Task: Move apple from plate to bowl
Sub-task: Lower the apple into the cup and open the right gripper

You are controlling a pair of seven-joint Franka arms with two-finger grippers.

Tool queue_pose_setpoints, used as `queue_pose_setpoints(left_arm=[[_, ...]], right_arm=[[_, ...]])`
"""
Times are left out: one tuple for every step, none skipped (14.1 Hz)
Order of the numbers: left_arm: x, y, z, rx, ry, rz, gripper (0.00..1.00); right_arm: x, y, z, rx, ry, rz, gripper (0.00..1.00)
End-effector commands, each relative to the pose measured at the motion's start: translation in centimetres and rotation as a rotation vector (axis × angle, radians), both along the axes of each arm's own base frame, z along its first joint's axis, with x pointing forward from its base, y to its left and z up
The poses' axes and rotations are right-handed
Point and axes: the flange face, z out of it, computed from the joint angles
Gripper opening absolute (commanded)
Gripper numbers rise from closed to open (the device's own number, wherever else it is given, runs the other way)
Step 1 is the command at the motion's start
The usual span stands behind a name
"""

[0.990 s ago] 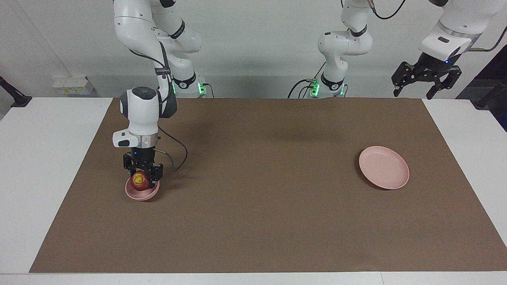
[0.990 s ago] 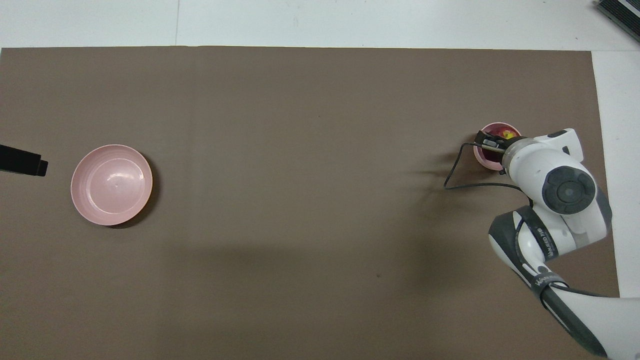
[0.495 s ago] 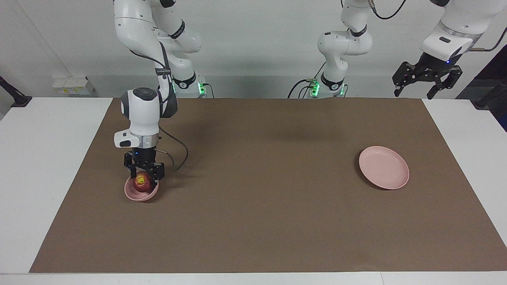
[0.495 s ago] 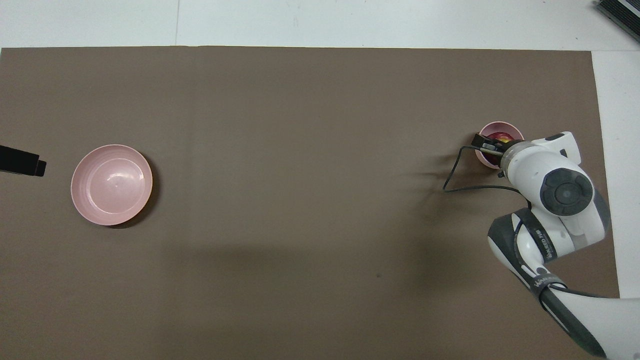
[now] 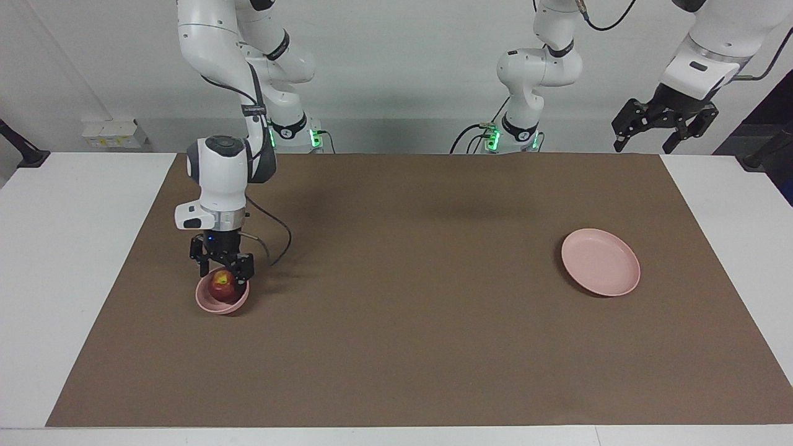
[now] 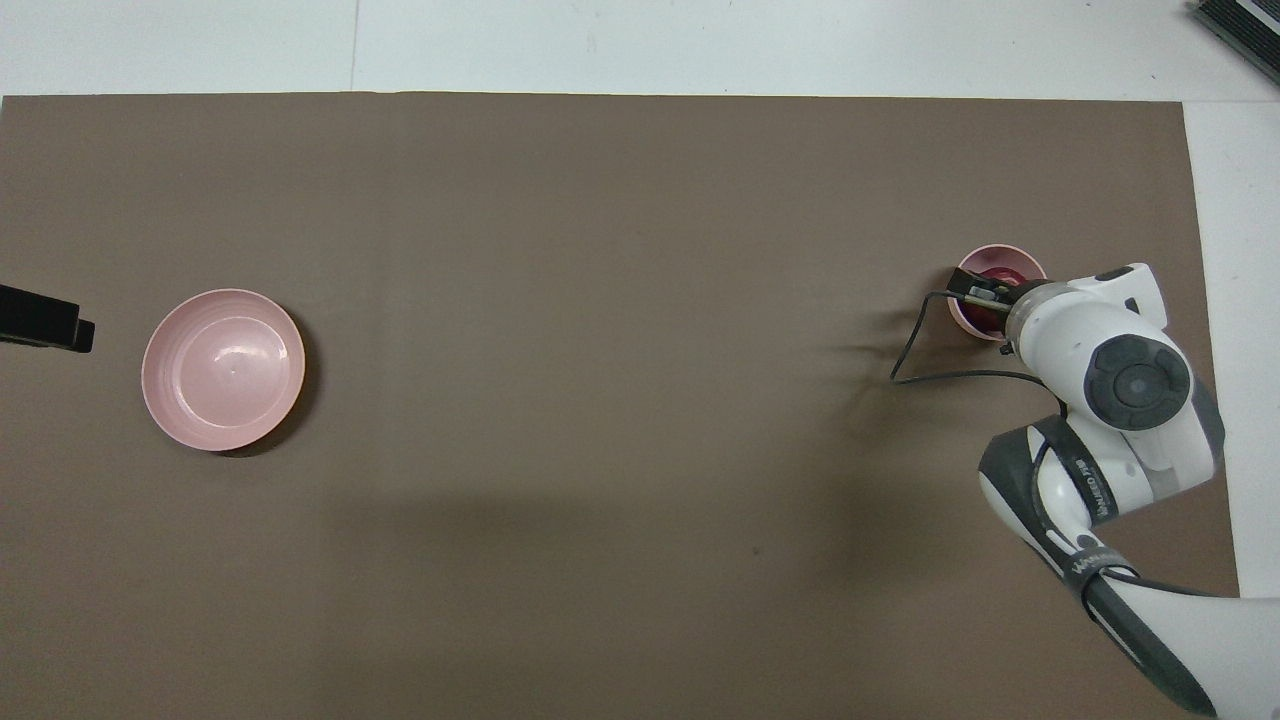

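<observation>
The dark red apple (image 5: 222, 285) with its yellowish patch sits in the small deep pink bowl (image 5: 214, 303) toward the right arm's end of the table. My right gripper (image 5: 223, 271) hangs just above the bowl, open, its fingers (image 5: 200, 265) spread wider than the apple and above it. In the overhead view the arm covers part of the bowl (image 6: 1003, 257), and a strip of the apple (image 6: 993, 277) shows. The flat pink plate (image 5: 600, 261) (image 6: 222, 368) lies bare toward the left arm's end. My left gripper (image 5: 647, 136) waits, open, high above the table's edge.
A brown mat (image 5: 409, 297) covers most of the white table. A black cable (image 5: 276, 238) loops from the right wrist down beside the bowl. A dark tip of the left gripper (image 6: 45, 322) shows beside the plate in the overhead view.
My right gripper has opened fully above the bowl while the apple stays in it. My left gripper has barely moved.
</observation>
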Motion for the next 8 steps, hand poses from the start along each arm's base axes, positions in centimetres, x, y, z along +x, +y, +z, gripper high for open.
queue_pose_setpoints(left_arm=[[-0.5, -0.2, -0.4, -0.017, 0.015, -0.026, 1.0], [-0.4, -0.1, -0.3, -0.017, 0.012, -0.024, 1.0], [-0.4, -0.1, -0.4, -0.019, 0.013, -0.028, 1.0], [-0.4, -0.2, -0.4, -0.017, 0.013, -0.03, 1.0], [-0.4, -0.2, -0.5, -0.017, 0.013, -0.039, 1.0], [-0.4, -0.1, -0.5, -0.018, 0.015, -0.049, 1.0], [-0.5, -0.1, -0.8, -0.018, 0.022, -0.055, 1.0], [-0.5, 0.2, -0.9, -0.018, 0.022, -0.05, 1.0]], right_arm=[[-0.3, 0.2, 1.3, -0.037, 0.029, -0.001, 1.0], [0.0, 0.8, 1.9, -0.027, 0.032, -0.009, 1.0], [0.2, 0.9, 2.2, -0.02, 0.049, -0.013, 1.0], [0.5, 1.0, 2.7, -0.002, 0.073, -0.019, 1.0], [0.6, 1.1, 3.0, 0.034, 0.107, -0.018, 1.0], [0.9, 1.0, 3.6, 0.079, 0.139, -0.005, 1.0], [1.2, 0.7, 4.3, 0.11, 0.172, 0.018, 1.0], [1.6, 0.6, 5.4, 0.129, 0.205, 0.048, 1.0]])
